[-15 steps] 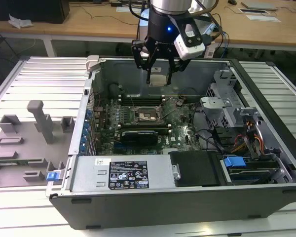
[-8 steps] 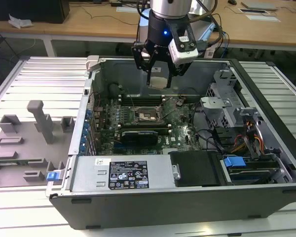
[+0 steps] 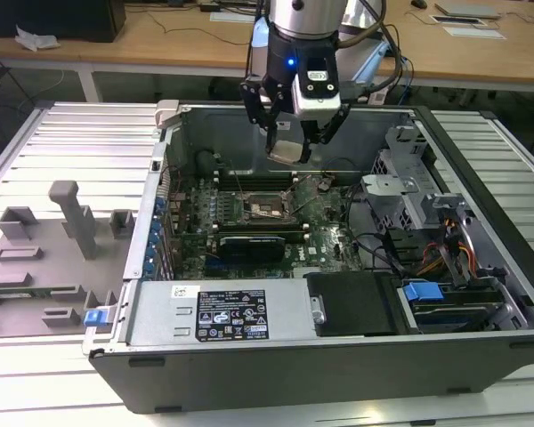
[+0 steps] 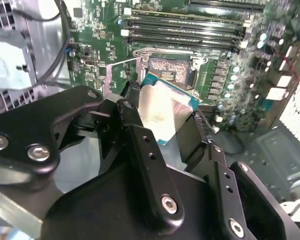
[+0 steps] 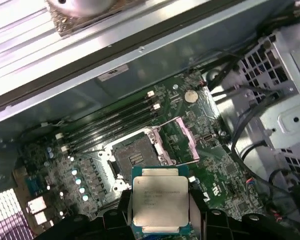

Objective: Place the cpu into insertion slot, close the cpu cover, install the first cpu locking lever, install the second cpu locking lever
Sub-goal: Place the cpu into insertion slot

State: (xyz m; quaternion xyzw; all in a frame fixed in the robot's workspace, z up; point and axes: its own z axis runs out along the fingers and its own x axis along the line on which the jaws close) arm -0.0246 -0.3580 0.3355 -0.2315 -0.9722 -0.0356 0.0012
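The black two-finger gripper [image 3: 289, 140] is closed on the cpu [image 3: 287, 153], a small flat square chip with a silvery-grey metal top face. The chip is gripped by two opposite edges, so that its underside is left free for seating. In the exterior view the chip is held in the air above the open grey metal computer case [image 3: 151, 267], over the far part of the green circuit board [image 3: 331, 238], and is clear of every surface. The insertion slot [image 5: 132, 159], a small square socket with a dark centre edged by grey metal, lies below the chip and is not yet occupied, and its contact field is exposed in the first wrist view. The cpu cover [image 5: 186, 141], a thin square silvery metal frame with a large window, is swung up on its hinge beside the slot, so that access from above is unobstructed. The chip face is held roughly level, an attitude judged to match the flat seat of the socket, though a slight tilt cannot be ruled out. The long narrow black memory slots [image 5: 110, 120] lie just beside the socket and are not touched.
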